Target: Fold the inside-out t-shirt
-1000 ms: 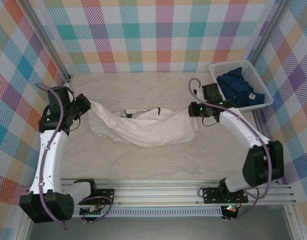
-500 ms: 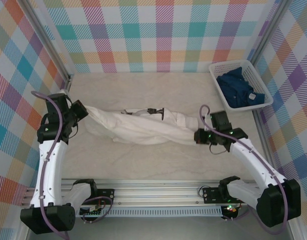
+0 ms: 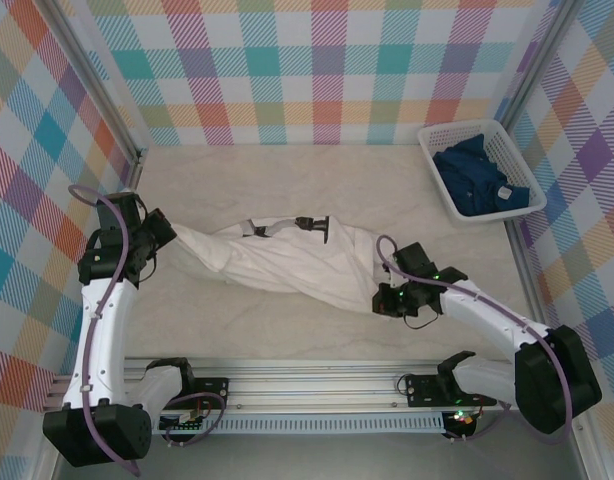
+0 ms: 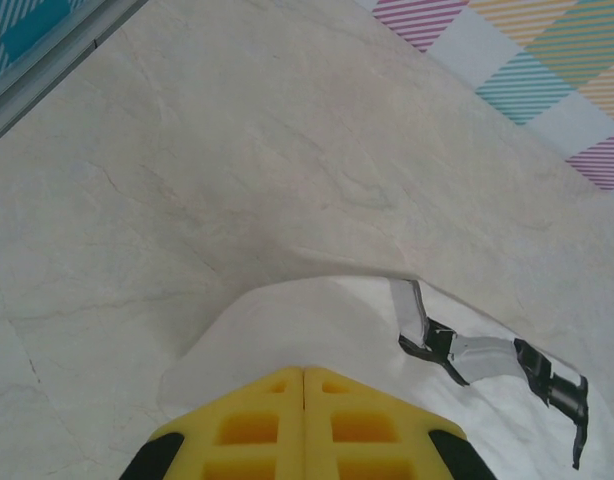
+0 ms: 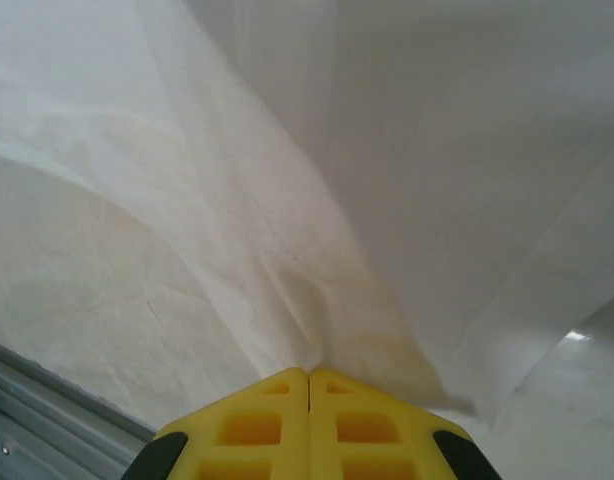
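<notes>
The white inside-out t-shirt (image 3: 287,262) stretches as a twisted band across the middle of the table, its dark tag and collar strip (image 3: 312,224) on the far edge. My left gripper (image 3: 165,229) is shut on the shirt's left end; in the left wrist view its yellow fingers (image 4: 305,372) pinch white cloth (image 4: 297,320), with the collar strip (image 4: 467,355) to the right. My right gripper (image 3: 383,296) is shut on the shirt's right end, low and near the front. In the right wrist view the cloth (image 5: 387,150) fans out taut from the fingertips (image 5: 308,372).
A white basket (image 3: 455,136) holding a dark blue garment (image 3: 479,180) stands at the back right corner. The rail (image 3: 337,375) carrying the arm bases runs along the near edge. Checked walls close in the left, back and right sides.
My right gripper has swung from the back right toward the front, dragging the shirt's right end with it. The left gripper stays almost still, and the shirt now lies diagonal and stretched.
</notes>
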Robot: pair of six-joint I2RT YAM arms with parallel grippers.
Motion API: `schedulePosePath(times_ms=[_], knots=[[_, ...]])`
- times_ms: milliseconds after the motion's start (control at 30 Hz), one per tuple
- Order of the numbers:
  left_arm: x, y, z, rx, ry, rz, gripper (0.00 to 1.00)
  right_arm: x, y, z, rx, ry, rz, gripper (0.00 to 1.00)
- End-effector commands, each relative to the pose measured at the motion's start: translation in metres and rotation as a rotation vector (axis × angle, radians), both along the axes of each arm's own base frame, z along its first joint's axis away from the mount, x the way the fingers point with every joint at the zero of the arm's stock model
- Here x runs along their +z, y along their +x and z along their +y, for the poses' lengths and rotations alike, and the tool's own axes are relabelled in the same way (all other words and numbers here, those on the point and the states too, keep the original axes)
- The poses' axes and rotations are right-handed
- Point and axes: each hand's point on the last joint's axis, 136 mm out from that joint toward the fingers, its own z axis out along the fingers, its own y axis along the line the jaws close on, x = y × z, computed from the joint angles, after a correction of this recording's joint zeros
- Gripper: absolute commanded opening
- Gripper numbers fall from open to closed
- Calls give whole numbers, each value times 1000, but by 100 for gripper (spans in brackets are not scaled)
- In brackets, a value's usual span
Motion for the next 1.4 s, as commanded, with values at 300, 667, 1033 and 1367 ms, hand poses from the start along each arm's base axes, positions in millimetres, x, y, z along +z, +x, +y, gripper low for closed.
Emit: schedulePosePath(times_ms=[300,667,1033,1367], knots=[[-12,3,2,-9,-4,21,0,14,-9,-19,-48,-115,12,40],[-11,6,-5,-43,-29,5,0,-6,24,-6,40,-180,-3,44],[-11,7,-6,-49,-36,4,0,-24,16,3,50,-132,57,41],[-13,8,-8,-55,-46,5,0,-34,3,-3,59,-152,92,44]])
